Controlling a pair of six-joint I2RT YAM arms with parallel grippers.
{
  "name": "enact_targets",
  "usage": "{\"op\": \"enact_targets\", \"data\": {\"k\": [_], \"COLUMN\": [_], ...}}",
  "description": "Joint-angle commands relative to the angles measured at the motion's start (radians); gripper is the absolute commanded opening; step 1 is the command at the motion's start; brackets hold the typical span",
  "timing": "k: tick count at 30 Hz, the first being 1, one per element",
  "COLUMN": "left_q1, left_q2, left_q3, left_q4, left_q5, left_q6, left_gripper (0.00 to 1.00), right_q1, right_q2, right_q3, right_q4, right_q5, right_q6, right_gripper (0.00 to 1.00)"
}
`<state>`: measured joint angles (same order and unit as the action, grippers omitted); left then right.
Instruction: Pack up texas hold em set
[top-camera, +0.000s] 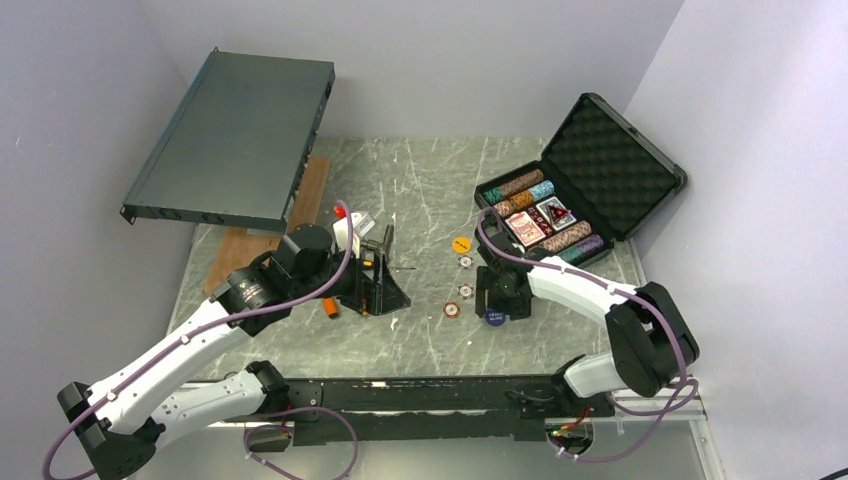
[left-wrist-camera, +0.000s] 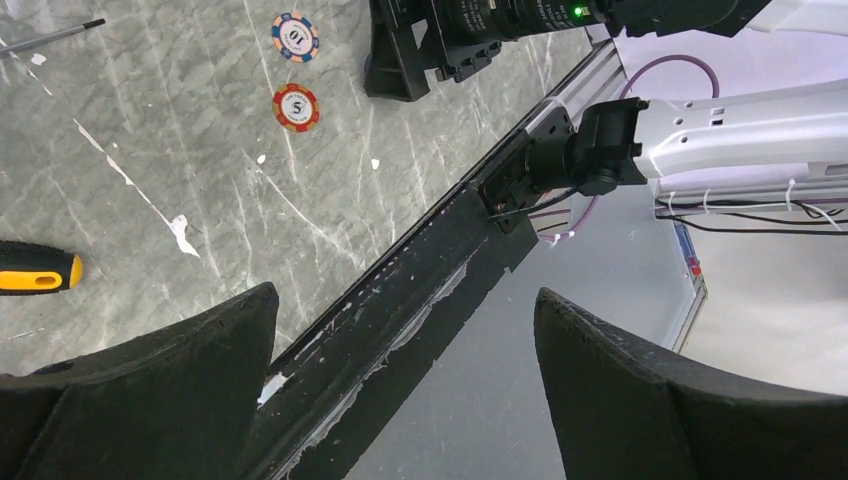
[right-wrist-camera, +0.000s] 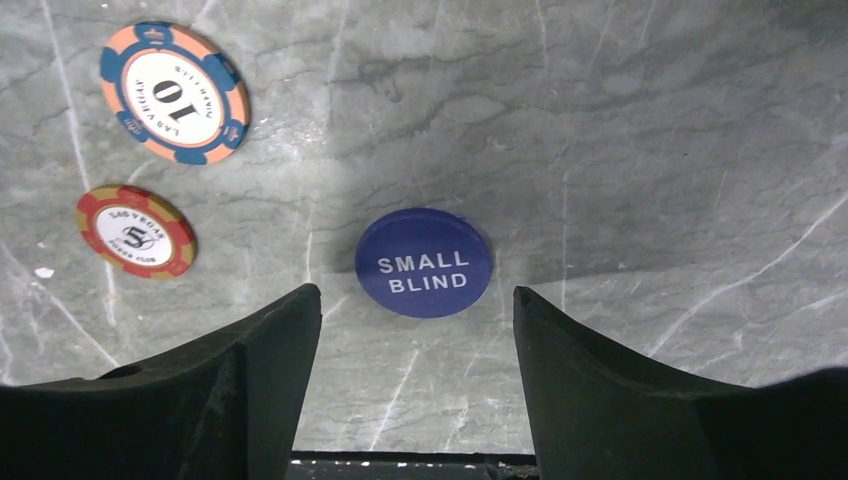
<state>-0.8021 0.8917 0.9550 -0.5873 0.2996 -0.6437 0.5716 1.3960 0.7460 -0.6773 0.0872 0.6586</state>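
**Blue button (right-wrist-camera: 423, 262) beneath us**

The blue button is lying near two chips (right-wrist-camera: 174, 92), and we are hovering the right gripper (right-wrist-camera: 412, 297) over it, spread wide. The open case (top-camera: 610, 165) is sitting at the far right of the table (top-camera: 420, 190). Our left gripper (left-wrist-camera: 405, 295) is gaping too.

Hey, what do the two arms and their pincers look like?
The left arm and right arm have white shells, black joints and a purple cable looped alongside. The left pincer and right pincer are black, with broad tapering fingers.
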Motion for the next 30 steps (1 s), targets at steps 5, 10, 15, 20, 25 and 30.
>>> {"op": "enact_targets", "data": {"k": [5,10,15,20,25,30], "left_q1": [-0.001,-0.001,-0.002,-0.001,-0.001,-0.001], "left_q2": [-0.020,-0.025,-0.041,-0.045,-0.041,-0.041], "left_q3": [-0.001,-0.001,-0.008,-0.008,-0.012,-0.005], "left_q4": [0.042,0.038,0.033,0.030,0.038,0.031], "left_q5": [0.013,0.013,0.005,0.003,0.010,0.007], "left_q6": [0.000,-0.002,-0.006,-0.005,-0.003,0.005], "left_gripper": [0.99,0.99,0.99,0.99,0.99,0.99], "right_q1": [0.016,0.030,0.030,0.031,0.031,0.031], "right_q2": [0.058,0.093,0.104,0.096,0.092,0.068], "right_q3": [0.019,0.024,0.007,-0.004,0.016,0.057], "right_q4": [0.008,0.027,0.053,0.063,0.061,0.039], "right_q5": [0.083,0.079,0.057,0.036,0.045,0.080], "right_q6": [0.007,0.005,0.008,0.009,0.001,0.004], "right_gripper": [0.70,0.68,0.57,0.48,0.34,0.28]}}
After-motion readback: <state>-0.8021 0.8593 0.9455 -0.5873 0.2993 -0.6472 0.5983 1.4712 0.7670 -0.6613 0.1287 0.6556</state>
